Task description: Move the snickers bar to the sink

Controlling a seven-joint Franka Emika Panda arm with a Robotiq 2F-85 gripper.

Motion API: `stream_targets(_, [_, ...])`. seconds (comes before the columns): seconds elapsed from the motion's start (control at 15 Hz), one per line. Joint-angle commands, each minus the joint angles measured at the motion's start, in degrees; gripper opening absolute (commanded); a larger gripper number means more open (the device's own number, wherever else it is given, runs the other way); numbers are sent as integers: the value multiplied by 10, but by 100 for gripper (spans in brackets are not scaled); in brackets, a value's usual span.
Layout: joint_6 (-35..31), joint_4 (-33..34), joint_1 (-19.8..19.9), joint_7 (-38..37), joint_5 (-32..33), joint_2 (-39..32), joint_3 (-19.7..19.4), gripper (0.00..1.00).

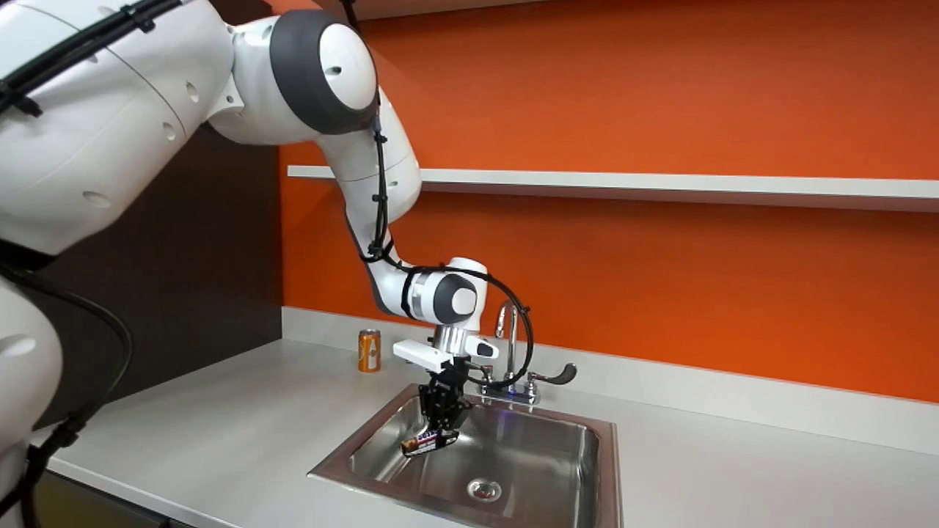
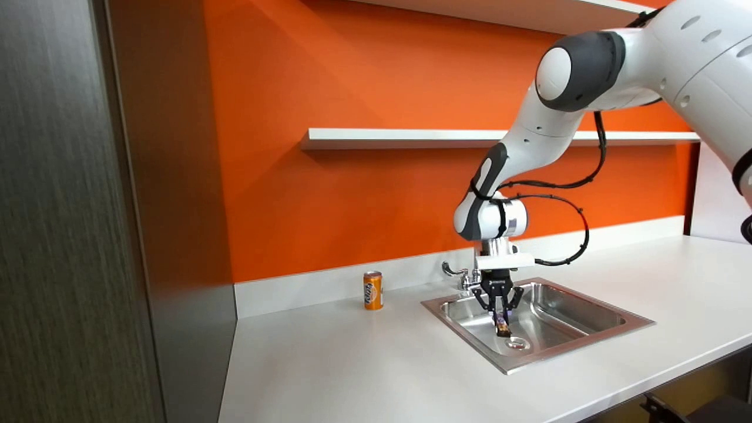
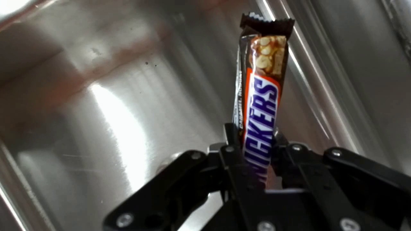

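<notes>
The snickers bar [image 1: 418, 444] is a dark brown wrapped bar with a white, orange and blue label. It also shows in an exterior view [image 2: 502, 328] and large in the wrist view [image 3: 263, 96]. My gripper [image 3: 255, 136] is shut on the bar, one finger at each side. In both exterior views the gripper [image 1: 442, 433] [image 2: 500, 311] points down over the steel sink [image 1: 609, 469] [image 2: 578, 344], with the bar within the basin outline. I cannot tell whether the bar touches the basin floor. The bar's near end is hidden by the gripper.
A chrome faucet [image 1: 512, 345] with handles stands at the sink's back edge, close behind the gripper. An orange can [image 1: 369, 350] [image 2: 373, 291] stands on the counter [image 1: 242, 418] beside the sink. A white shelf [image 1: 660, 183] runs along the orange wall. The drain [image 1: 484, 490] is in the basin floor.
</notes>
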State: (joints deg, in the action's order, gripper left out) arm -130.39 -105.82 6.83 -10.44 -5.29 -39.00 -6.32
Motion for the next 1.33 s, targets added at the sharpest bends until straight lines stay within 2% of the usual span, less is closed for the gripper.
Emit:
stream_targets(0.0, [-17, 13, 5, 8, -12, -32, 7, 7])
stream_targets(0.93, [-77, 31, 9, 5, -34, -96, 8, 7])
stream_targets(1.0, [-78, 32, 9, 5, -34, -96, 8, 9])
stream_targets(1.07, [-79, 32, 9, 4, -35, -97, 8, 51])
stream_targets(1.13, [-81, 30, 9, 4, -34, -95, 7, 51])
stream_targets(1.27, [-83, 26, 9, 3, -35, -87, 7, 61])
